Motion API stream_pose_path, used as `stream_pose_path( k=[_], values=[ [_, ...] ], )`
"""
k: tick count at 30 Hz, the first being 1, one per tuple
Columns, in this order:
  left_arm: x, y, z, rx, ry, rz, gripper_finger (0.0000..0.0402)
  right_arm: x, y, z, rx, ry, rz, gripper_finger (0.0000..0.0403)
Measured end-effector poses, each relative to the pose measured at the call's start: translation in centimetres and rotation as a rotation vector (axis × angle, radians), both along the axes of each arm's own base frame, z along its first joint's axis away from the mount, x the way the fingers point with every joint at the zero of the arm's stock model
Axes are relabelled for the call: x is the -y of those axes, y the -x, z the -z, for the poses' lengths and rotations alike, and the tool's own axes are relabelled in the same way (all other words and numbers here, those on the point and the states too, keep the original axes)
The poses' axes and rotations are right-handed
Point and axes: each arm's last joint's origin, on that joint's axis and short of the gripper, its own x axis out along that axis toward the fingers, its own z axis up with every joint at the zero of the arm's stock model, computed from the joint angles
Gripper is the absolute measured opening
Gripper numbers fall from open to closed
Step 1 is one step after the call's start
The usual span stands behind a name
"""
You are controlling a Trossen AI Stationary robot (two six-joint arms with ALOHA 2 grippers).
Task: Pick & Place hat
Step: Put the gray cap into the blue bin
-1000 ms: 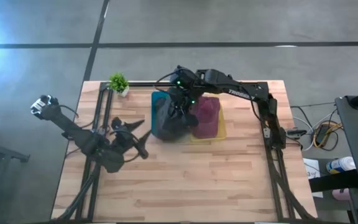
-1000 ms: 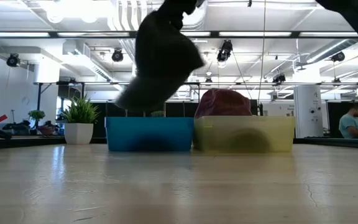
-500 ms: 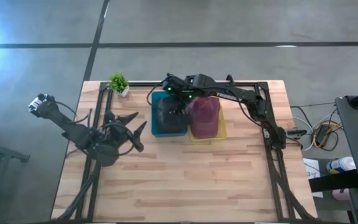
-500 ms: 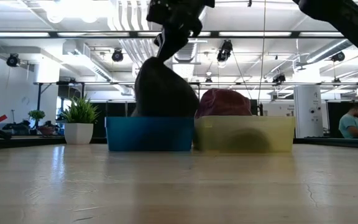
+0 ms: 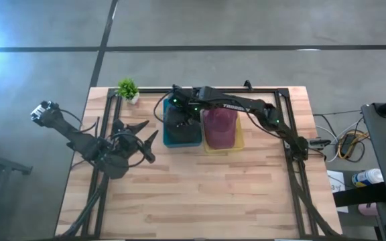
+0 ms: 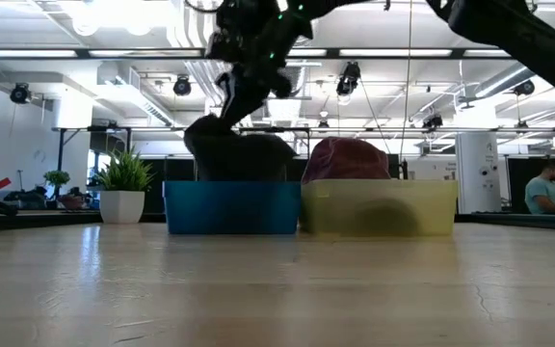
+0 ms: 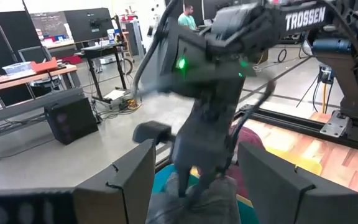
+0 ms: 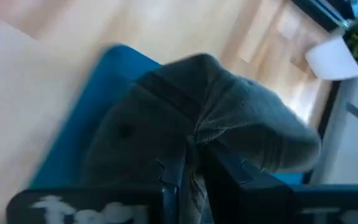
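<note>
A dark grey hat (image 6: 239,154) sits in the blue bin (image 6: 231,210) at the table's far middle, its crown showing above the rim. My right gripper (image 8: 194,149) comes down onto it from above and is shut on its cloth; it also shows in the low view (image 6: 227,114). A maroon hat (image 5: 221,120) rests in the yellow bin (image 5: 236,142) just right of the blue one. My left gripper (image 5: 147,132) hovers open over the table left of the bins, pointing level toward them, with nothing between its fingers. My right gripper pinches a raised fold of cloth on the hat's crown (image 8: 202,132) between its two fingers. The fingers slant down from above. The cloth puckers where they meet. The hat rests in the blue bin below them, its brim side (image 8: 284,146) toward the plant.
A small potted plant (image 5: 128,89) stands at the far left corner, to the left of the blue bin. Dark frame rails (image 5: 292,154) run along the table's left, right and far sides. Bare wood (image 5: 200,194) fills the near half of the table.
My right gripper has come down and toward the far left, rolling its wrist, still shut on the dark grey hat. The hat hung above the blue bin's near side; now it has sunk into the bin. My left gripper has drawn slightly toward the far edge, still open.
</note>
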Motion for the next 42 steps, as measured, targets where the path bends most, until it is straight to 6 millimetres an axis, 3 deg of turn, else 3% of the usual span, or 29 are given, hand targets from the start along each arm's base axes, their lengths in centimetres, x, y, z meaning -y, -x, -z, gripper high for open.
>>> stream_pose_path(
  k=[6,12,21,26,31,36,39,42],
  values=[
    [0.0,0.0,0.0,-0.003,-0.005,-0.004,0.0223,1.0,-0.8,1.0,0.006,0.163,0.047,0.0038],
    [-0.4,0.2,-0.2,-0.013,-0.039,-0.045,0.0223,2.1,-0.9,0.7,0.049,0.171,0.12,0.0047],
    [-2.6,1.0,-1.3,0.021,0.033,-0.042,0.0223,2.2,-0.8,0.9,0.044,0.128,0.188,0.014],
    [-5.5,1.1,-1.6,-0.02,0.187,0.129,0.0223,2.2,-0.5,0.4,0.04,0.136,0.241,0.0214],
    [-9.2,0.9,-1.4,-0.134,0.187,0.114,0.0223,1.8,0.5,-1.2,0.041,0.102,0.269,0.0263],
    [-13.0,0.6,-1.2,-0.25,0.153,0.169,0.0223,1.3,2.4,-3.7,0.043,-0.006,0.423,0.0273],
    [-15.4,0.2,-1.1,-0.267,0.167,0.353,0.0223,0.7,3.9,-5.1,0.018,-0.089,0.543,0.0268],
    [-18.2,-0.6,-0.6,-0.247,0.167,0.539,0.0223,-0.4,4.8,-4.7,-0.075,-0.154,0.644,0.026]
  ],
)
